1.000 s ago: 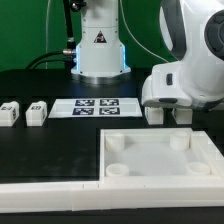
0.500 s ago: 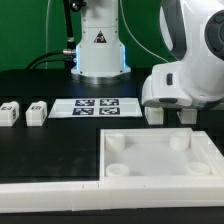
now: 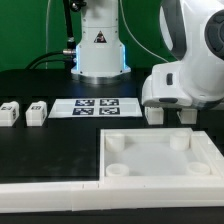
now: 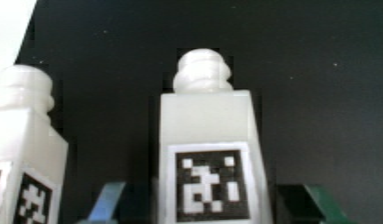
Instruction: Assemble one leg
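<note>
In the wrist view a white leg (image 4: 209, 130) with a black-and-white tag on its face and a round knob on its end lies between my two fingers (image 4: 110, 200). My gripper (image 4: 213, 202) is closed on the leg, with a dark finger pad on each side of it. A second leg (image 4: 24, 150) lies right beside it. In the exterior view my gripper (image 3: 168, 114) is down at the table behind the large white panel (image 3: 160, 160); the legs under it are only partly hidden. Two more legs (image 3: 10, 113) (image 3: 38, 112) lie at the exterior view's left.
The marker board (image 3: 95, 106) lies in the middle of the black table, in front of the robot base (image 3: 100, 50). A long white rail (image 3: 50, 190) runs along the front edge next to the panel.
</note>
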Action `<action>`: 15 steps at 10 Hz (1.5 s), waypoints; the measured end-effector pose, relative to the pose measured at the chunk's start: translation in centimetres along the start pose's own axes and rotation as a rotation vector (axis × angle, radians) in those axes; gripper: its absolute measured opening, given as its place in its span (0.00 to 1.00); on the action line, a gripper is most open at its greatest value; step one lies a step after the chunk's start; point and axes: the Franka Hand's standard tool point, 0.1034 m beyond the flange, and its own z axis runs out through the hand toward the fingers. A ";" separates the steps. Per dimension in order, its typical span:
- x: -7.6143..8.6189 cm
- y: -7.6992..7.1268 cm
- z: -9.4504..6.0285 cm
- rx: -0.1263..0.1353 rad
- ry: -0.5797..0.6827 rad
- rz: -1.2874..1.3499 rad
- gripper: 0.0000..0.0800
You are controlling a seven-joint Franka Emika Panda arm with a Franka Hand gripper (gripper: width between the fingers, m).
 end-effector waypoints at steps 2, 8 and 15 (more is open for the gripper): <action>-0.9 1.1 -4.3 0.010 0.028 -0.023 0.36; -2.2 3.4 -12.6 0.029 0.497 -0.102 0.36; -1.2 2.7 -25.3 0.061 1.210 -0.185 0.36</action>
